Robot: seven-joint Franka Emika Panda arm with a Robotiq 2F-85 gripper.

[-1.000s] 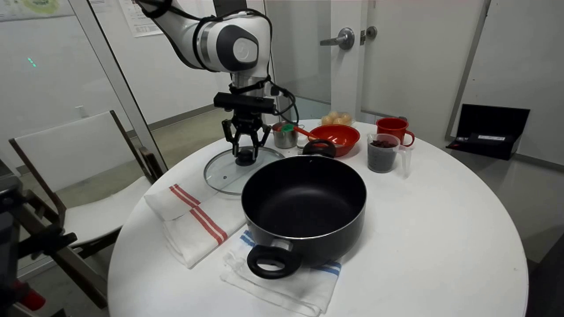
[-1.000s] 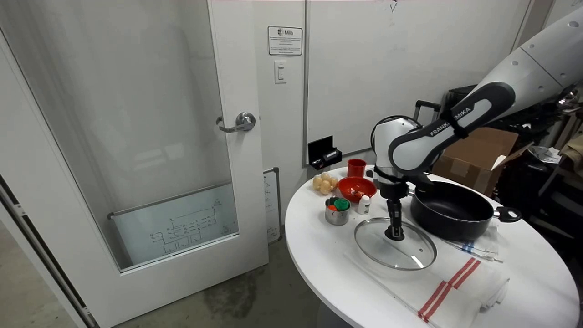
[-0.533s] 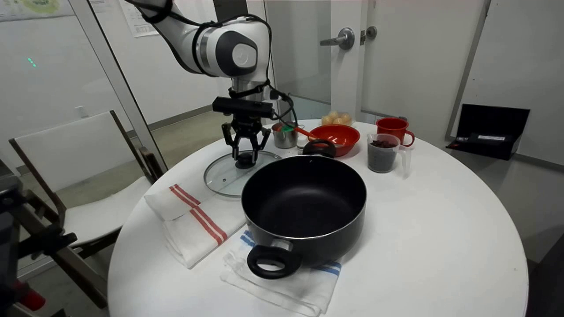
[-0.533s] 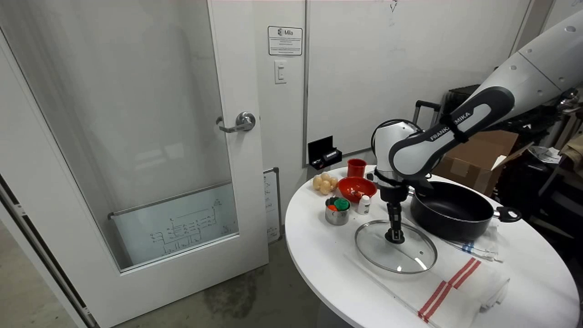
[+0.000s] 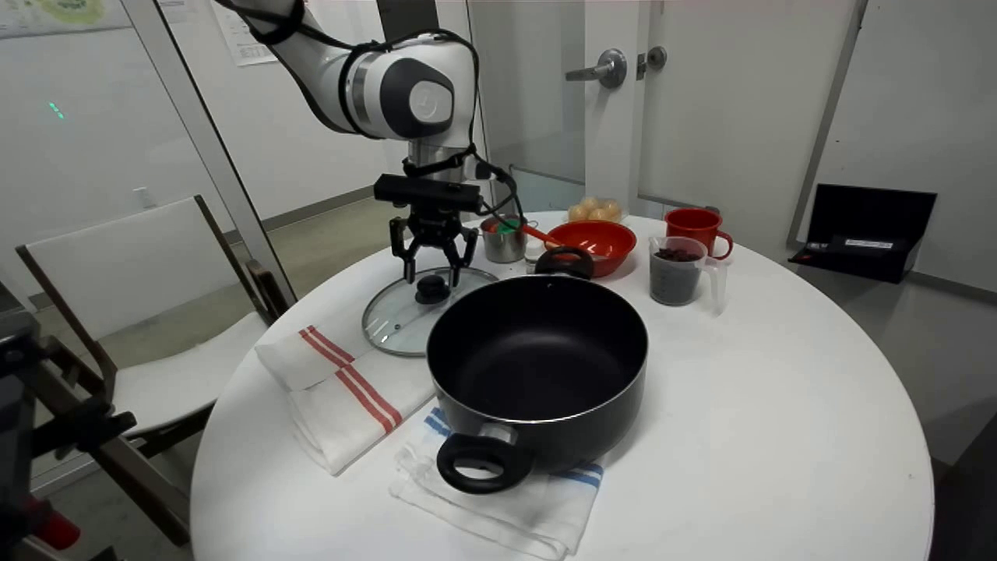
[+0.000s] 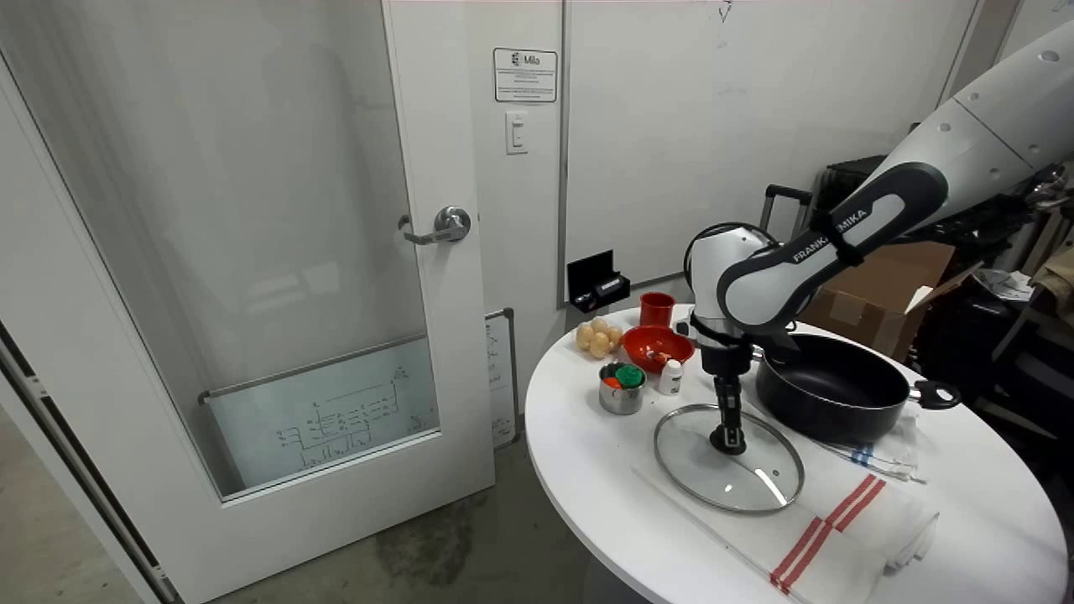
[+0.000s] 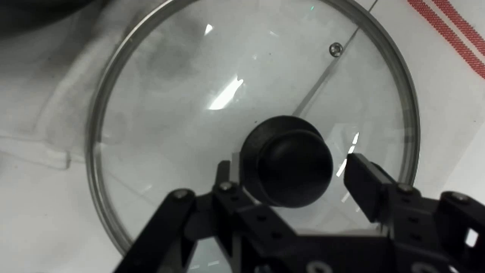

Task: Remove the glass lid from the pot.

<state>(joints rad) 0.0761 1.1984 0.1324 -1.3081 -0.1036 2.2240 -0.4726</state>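
The glass lid (image 5: 393, 312) lies on the white table beside the black pot (image 5: 580, 436), partly over the red-striped towel. In an exterior view, the lid (image 6: 696, 453) is on the near side of the pot (image 6: 814, 413). In the wrist view, the lid (image 7: 178, 113) fills most of the picture, with its black knob (image 7: 295, 168) up. My gripper (image 5: 431, 280) is open, with one finger on each side of the knob. It also shows in an exterior view (image 6: 732, 438) and in the wrist view (image 7: 290, 163). A gap shows between the right finger and the knob.
The red-striped towel (image 5: 350, 389) lies in front of the lid. A blue-striped towel (image 5: 514, 506) is under the pot. Behind stand a metal cup (image 5: 505, 245), a red bowl (image 5: 611, 241), a clear measuring cup (image 5: 674, 280), a red mug (image 5: 693, 224) and a white bottle (image 6: 671, 377).
My gripper moved down with the lid, and the lid came to rest on the table. The fingers then opened away from the knob.
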